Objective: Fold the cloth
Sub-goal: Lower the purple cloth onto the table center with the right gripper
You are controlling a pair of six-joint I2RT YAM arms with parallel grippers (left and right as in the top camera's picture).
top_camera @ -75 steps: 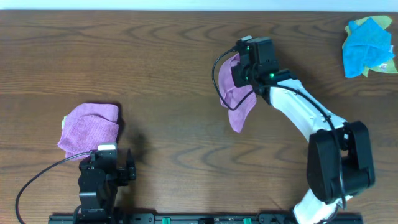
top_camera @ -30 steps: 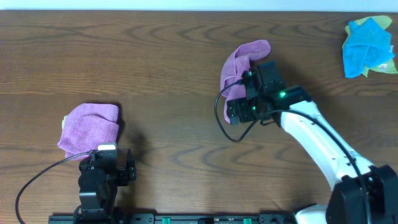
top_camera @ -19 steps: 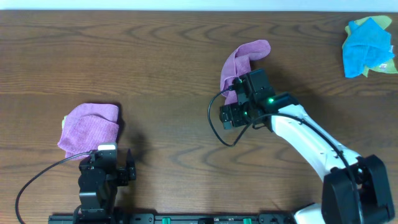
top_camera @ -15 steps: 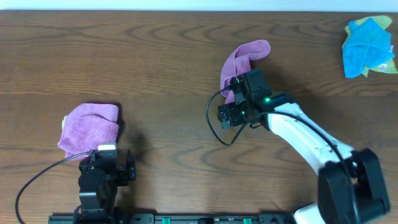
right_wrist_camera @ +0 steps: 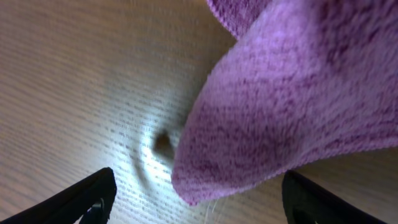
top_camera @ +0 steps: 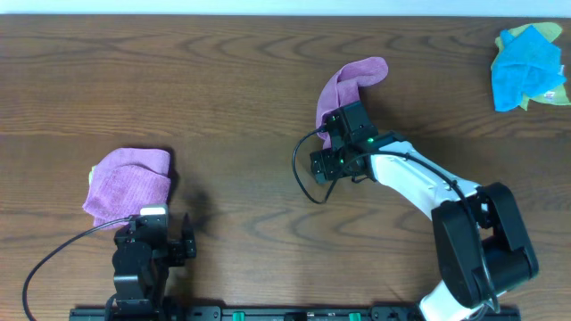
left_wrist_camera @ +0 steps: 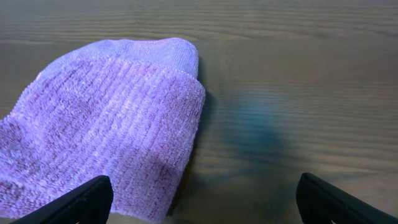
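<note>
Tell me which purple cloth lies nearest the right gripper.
The crumpled cloth at the far middle; the folded cloth lies by the left gripper.

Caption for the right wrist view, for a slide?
Corner of rumpled purple cloth ahead of wide-open fingers, wood table beneath.

- Purple-magenta terry cloth (top_camera: 355,78), nubbly
- Bunched into a crumpled, elongated heap, not flat
- Lying right of centre in the overhead view, upper end curled rightward
</note>
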